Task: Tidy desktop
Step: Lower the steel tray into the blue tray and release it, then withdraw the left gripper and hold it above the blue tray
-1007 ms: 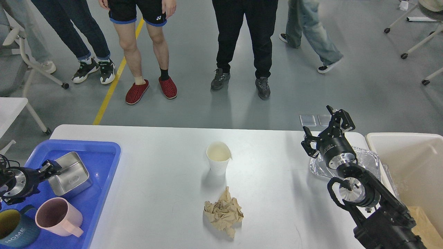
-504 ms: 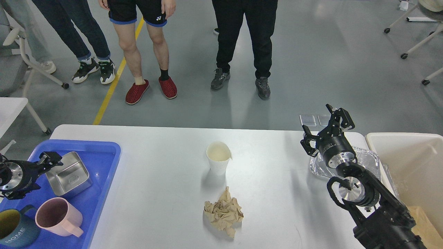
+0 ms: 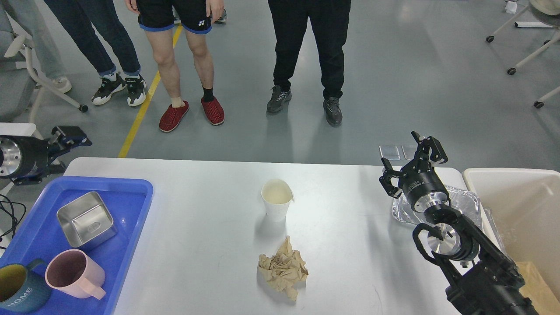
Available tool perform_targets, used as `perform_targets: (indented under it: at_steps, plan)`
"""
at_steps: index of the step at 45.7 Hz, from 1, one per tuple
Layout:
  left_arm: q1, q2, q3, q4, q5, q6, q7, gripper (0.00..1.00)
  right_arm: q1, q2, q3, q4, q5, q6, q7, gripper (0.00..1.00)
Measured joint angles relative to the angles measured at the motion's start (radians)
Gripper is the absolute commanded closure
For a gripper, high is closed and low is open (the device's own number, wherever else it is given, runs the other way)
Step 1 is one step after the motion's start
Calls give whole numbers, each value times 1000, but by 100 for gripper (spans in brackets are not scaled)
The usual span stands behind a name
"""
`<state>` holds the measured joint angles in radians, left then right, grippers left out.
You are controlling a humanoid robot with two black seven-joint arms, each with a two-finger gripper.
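- Right hand [image 3: 411,164] hovers over far right corner of the counter [image 3: 210,227], fingers spread open, holding nothing.
- Left hand [image 3: 70,135] up at far left, off the counter edge, above the blue tray [image 3: 127,205]; fingers open, holding nothing.
- White counter, grey floor beyond, people's legs [image 3: 306,52] standing past far edge, yellow floor line [image 3: 146,98].
- Paper cup [image 3: 276,204] upright mid counter, crumpled brown paper [image 3: 283,269] just nearer.
- Foil tray [image 3: 463,199] under right arm; cream bin [image 3: 520,210] off right edge.
- Blue tray holds steel box [image 3: 86,218], pink mug [image 3: 74,273], dark mug [image 3: 19,293].
- Bare counter both sides of cup and paper, wide open room between hands.
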<state>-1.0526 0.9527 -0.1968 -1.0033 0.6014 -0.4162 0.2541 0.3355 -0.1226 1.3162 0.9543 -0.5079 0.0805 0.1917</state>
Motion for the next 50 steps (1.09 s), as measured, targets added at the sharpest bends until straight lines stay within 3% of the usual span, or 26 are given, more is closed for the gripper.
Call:
perform_targets:
  at_steps: [6,15,23,31,35,50]
  plan:
    - [-52,43,-1,-152,0,54,16,4,0,0,0,1,0,-1,0,0]
    - [-85,116,-1,-377,0,117,74,4,-5,-1,0,1,0,-1,0,0]
    - [-75,114,-24,-440,-1,199,59,4,-5,6,0,1,0,-1,-1,0]
    - [9,-26,-94,-443,-55,416,-9,4,-5,6,0,1,0,-1,0,0]
    - [78,-117,-176,-436,-85,499,-22,3,-6,2,0,1,0,-1,0,0]
    - [415,-495,-698,-316,-135,532,-24,3,-12,0,0,1,0,0,0,0]
